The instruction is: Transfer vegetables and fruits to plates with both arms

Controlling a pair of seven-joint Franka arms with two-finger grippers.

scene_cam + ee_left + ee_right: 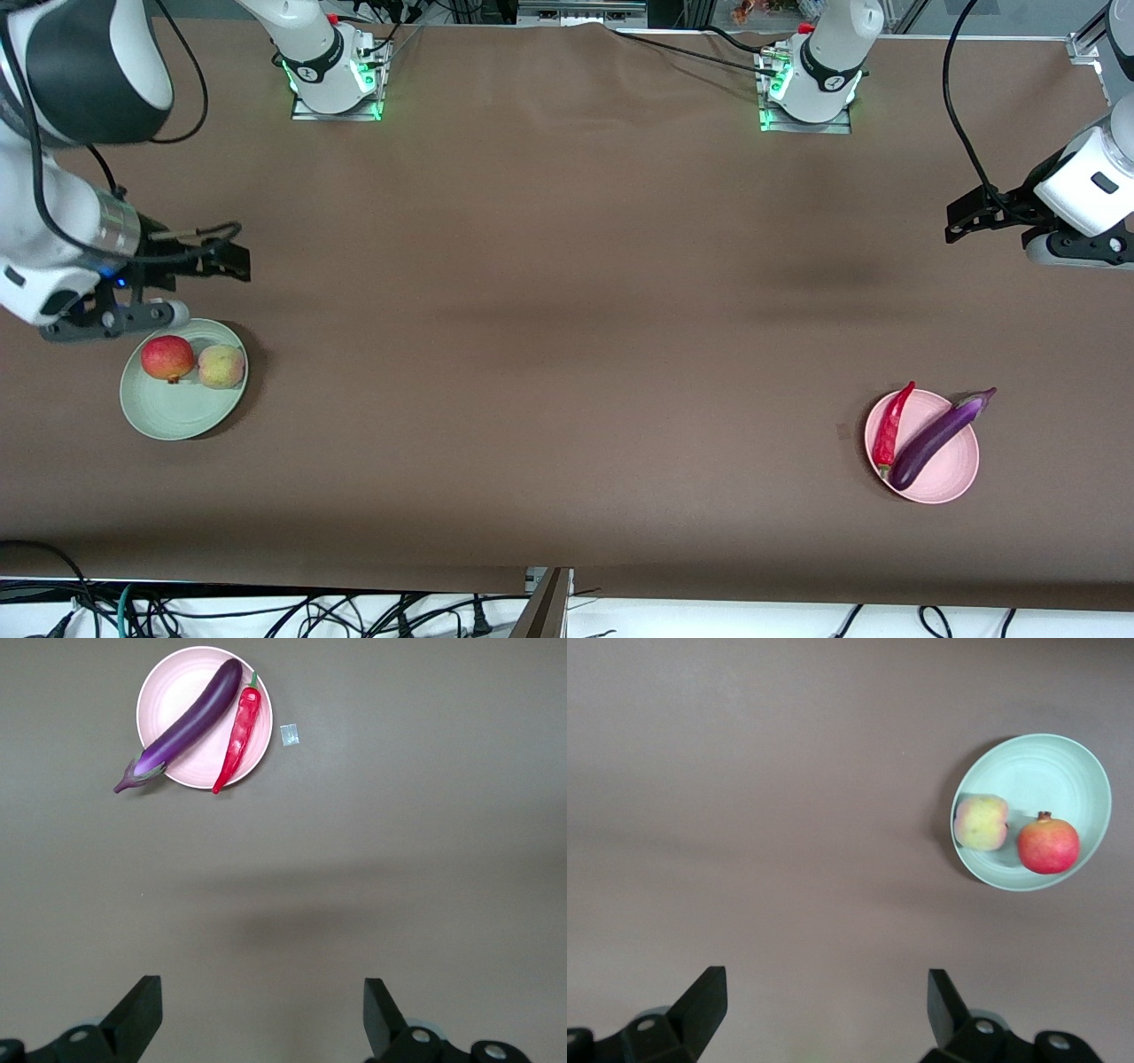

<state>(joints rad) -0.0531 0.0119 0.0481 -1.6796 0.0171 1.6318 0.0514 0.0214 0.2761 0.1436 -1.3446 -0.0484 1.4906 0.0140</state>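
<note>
The eggplant (937,439) was seen overhanging the pink plate (952,483) rim, so a nudge might have rolled it off; both left gripper (961,221) and right gripper (232,260) jaws were spread, empty.

two plates (177,416), two fruits (167,357), one eggplant (939,436), one chili pepper (890,427), two arms (53,230)

— Where's the right arm?
— It reaches out from its base to its own end of the table, wrist bent over, the right gripper (232,257) up in the air with its jaws wide apart and empty.
— And the left arm?
— Mirrored at the other end: the left gripper (964,218) hangs high near that edge, jaws spread, holding nothing.
</note>
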